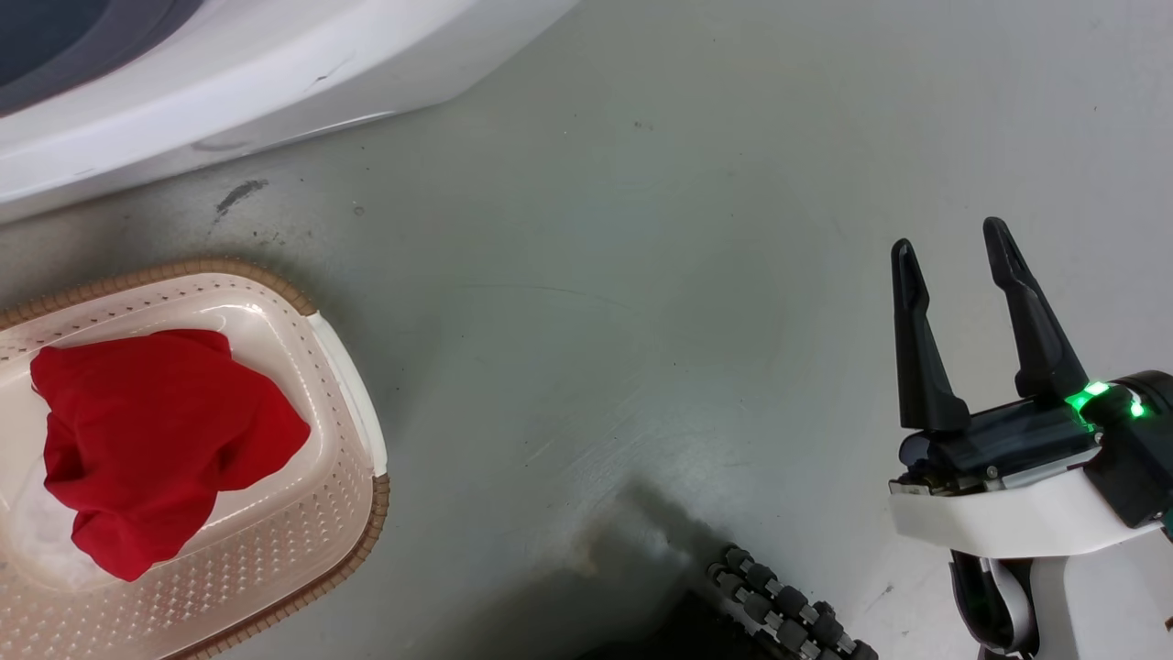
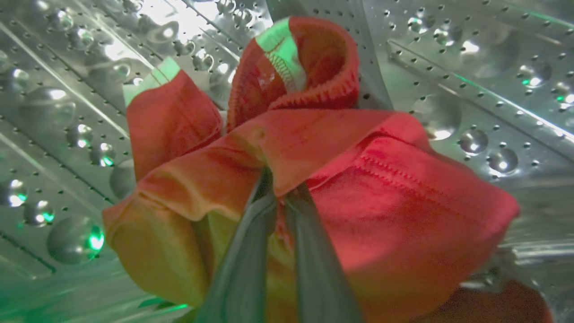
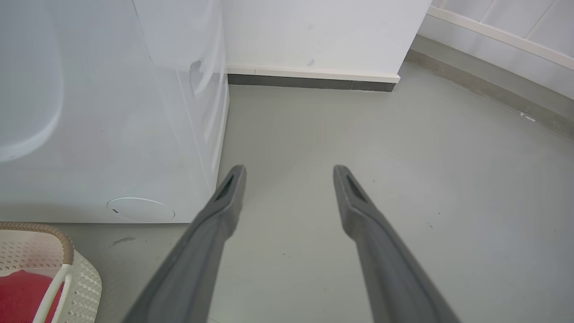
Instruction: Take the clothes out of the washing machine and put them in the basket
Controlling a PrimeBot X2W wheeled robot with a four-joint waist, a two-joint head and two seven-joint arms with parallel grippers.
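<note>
laundry corner, bare room: white washing machine, grey floor, white wall, laundry basket.

We lose the tips of the two long dark fingers of the left gripper in the folds of the bright red soft fabric garment they pinch; its lower part runs off the left wrist view's bottom edge. From the head, the cream perforated plastic basket is cut by the left and bottom edges, its floor partly covered by a second red garment, and the large white washing machine shows us just a corner.
</note>
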